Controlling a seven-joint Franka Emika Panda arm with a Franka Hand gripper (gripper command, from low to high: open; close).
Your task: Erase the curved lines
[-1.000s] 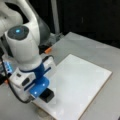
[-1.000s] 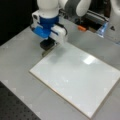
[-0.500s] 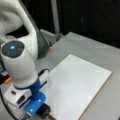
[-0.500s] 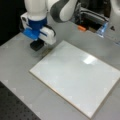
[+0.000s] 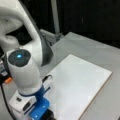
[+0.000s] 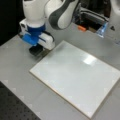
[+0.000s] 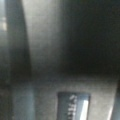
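Grey table, white board shows no curve lines. Gripper off board's corner, carrying black eraser block; whether claw grips it, cannot tell.

You won't find any curve lines on the white board in both front views. Its surface looks plain white, though faint strokes may be too thin to see.
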